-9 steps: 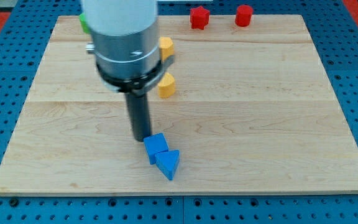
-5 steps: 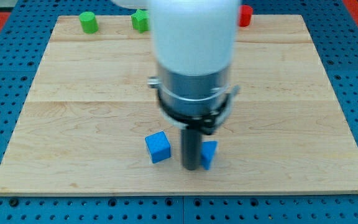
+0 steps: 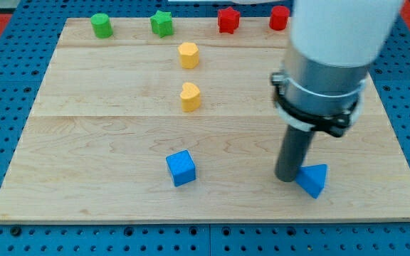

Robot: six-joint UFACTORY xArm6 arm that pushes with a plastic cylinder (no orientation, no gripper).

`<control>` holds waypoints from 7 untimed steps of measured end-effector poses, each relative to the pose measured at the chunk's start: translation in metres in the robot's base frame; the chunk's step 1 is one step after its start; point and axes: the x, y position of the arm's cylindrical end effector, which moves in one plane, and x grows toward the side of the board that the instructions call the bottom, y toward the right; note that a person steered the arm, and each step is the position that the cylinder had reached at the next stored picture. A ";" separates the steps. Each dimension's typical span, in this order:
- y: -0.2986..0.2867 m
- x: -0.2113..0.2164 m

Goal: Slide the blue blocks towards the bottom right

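Observation:
A blue cube sits near the board's bottom edge, left of centre. A blue triangular block lies further right, near the bottom edge. My tip rests on the board right against the left side of the blue triangular block, far to the right of the blue cube.
Two yellow blocks sit at upper centre. A green cylinder, a green star, a red star and a red block line the top edge of the wooden board.
My tip has moved right along the bottom of the board, pushing the blue triangular block away from the blue cube. The blue cube has stayed where it was.

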 end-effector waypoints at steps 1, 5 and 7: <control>-0.041 0.016; -0.248 -0.007; -0.098 -0.007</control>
